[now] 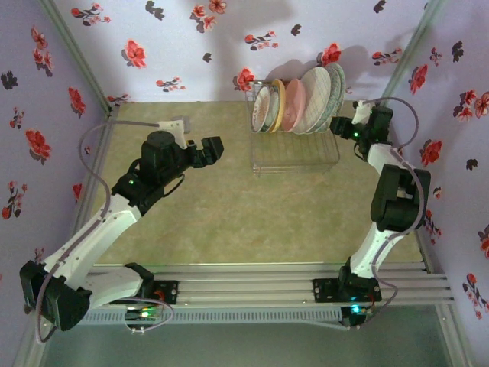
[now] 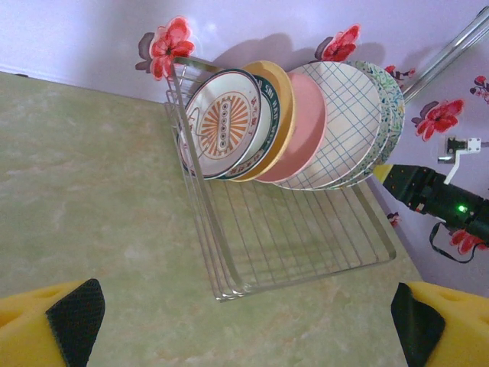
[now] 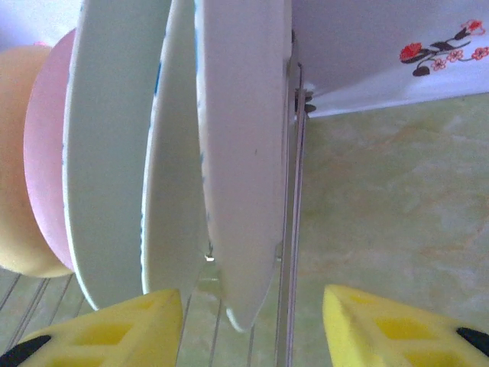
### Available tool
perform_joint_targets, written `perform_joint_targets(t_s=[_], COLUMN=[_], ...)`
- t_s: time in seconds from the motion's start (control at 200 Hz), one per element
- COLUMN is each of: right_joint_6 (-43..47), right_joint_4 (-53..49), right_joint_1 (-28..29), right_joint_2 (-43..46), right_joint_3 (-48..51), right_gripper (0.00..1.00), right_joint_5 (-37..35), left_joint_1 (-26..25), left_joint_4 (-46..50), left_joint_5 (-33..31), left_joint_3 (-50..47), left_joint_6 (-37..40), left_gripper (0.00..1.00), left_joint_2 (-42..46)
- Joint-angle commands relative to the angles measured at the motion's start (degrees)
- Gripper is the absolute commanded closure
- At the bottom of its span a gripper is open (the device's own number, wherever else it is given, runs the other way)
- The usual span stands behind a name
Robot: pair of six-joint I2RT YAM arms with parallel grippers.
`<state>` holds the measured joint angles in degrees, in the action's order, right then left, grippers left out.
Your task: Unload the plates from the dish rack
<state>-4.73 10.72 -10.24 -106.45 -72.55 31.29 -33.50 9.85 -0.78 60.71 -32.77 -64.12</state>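
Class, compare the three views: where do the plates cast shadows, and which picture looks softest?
Top external view: dim, violet-tinted, the plates throw a soft shadow on the floral wall. Left wrist view: crisp, with a shadow behind the dish rack. Right wrist view: softest, the close plates pale and blurry-edged.

The dish rack (image 1: 294,157) sits on the table (image 1: 229,222) toward 1 o'clock, near the back wall (image 1: 191,53). The plates (image 1: 299,105) stand on edge in a row at its 12 o'clock end. The left gripper (image 1: 215,146) lies at the rack's 9 o'clock, well apart. The right gripper (image 1: 357,115) is at 3 o'clock, straddling the rim of the end plate (image 3: 241,153).
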Motion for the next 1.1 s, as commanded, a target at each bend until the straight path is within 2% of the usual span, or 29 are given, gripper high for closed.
perform_joint_targets(t_s=[0.0, 0.53, 0.785, 0.9, 1.095], right_joint_6=[-1.14, -1.51, -1.15, -1.33, -1.50], right_joint_4=[-1.40, -4.04, -6.40, -7.14, -9.85], right_joint_1=[-0.27, 1.97, 3.37, 4.42, 5.66], right_joint_2=[-1.74, -5.09, -4.63, -3.23, -0.97], right_joint_3=[-3.48, -8.48, -9.60, -9.79, -11.03], right_gripper=[0.48, 0.63, 0.83, 0.85, 0.97], right_joint_5=[-0.26, -2.33, -4.84, -8.10, -14.73], left_joint_1=[-0.35, -0.35, -0.34, -0.35, -0.36], left_joint_4=[-1.93, -2.47, -2.46, -2.63, -2.91], left_joint_5=[0.94, 1.14, 1.17, 1.16, 1.22], left_joint_3=[2.22, 3.36, 2.93, 2.67, 2.38], left_joint_6=[1.50, 1.73, 1.51, 1.44, 1.02], left_gripper=[0.00, 0.00, 0.00, 0.00, 0.00], left_joint_2=[0.04, 0.08, 0.48, 0.58, 0.74])
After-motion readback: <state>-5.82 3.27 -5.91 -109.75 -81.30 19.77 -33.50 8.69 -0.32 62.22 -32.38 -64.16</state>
